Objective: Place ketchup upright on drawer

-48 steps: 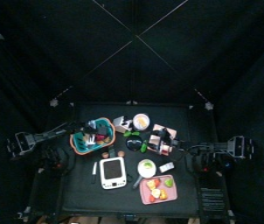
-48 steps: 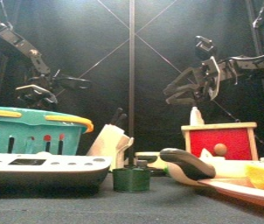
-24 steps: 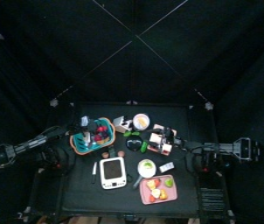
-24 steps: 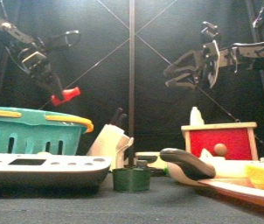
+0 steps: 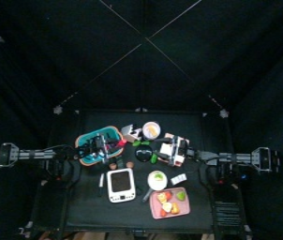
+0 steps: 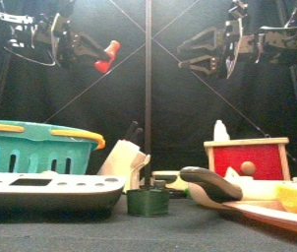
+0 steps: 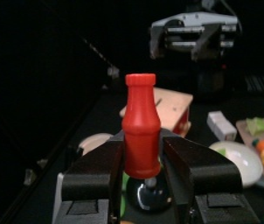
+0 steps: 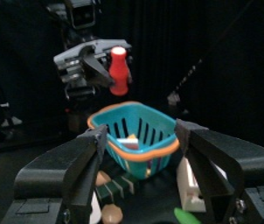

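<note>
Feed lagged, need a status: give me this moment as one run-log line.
left gripper: shut on red plastic ketchup bottle, raised | right gripper: open, empty, raised | red box drawer: ketchup not yet placed

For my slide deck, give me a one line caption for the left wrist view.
Left gripper holds the red ketchup bottle by its base, facing the open right gripper.

ketchup bottle [image 7: 141,122] base hidden between left gripper [image 7: 146,166] jaws, top view items too small to identify, tray [image 6: 289,219] cut off at 4 o'clock edge
</note>
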`<state>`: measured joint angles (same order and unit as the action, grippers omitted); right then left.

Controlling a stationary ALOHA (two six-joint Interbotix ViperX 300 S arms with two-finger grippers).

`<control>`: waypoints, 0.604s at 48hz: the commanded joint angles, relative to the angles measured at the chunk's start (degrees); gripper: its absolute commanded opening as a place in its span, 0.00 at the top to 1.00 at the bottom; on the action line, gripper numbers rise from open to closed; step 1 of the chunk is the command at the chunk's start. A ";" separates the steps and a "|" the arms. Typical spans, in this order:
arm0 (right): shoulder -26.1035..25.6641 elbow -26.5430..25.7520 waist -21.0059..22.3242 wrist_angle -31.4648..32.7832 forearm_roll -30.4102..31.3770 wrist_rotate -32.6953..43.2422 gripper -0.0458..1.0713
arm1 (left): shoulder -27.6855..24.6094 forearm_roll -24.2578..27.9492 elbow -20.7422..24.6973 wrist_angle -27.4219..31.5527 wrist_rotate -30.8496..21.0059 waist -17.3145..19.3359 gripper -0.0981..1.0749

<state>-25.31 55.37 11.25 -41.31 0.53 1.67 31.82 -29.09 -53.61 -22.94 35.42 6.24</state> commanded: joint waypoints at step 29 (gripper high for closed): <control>3.87 -1.85 -1.41 -14.77 2.55 0.18 0.11 | -32.61 5.63 17.31 -35.24 -7.38 -11.78 0.45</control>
<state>-21.27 54.93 10.02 -55.28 2.99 1.76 1.67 -25.22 -39.99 -56.60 29.27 -5.63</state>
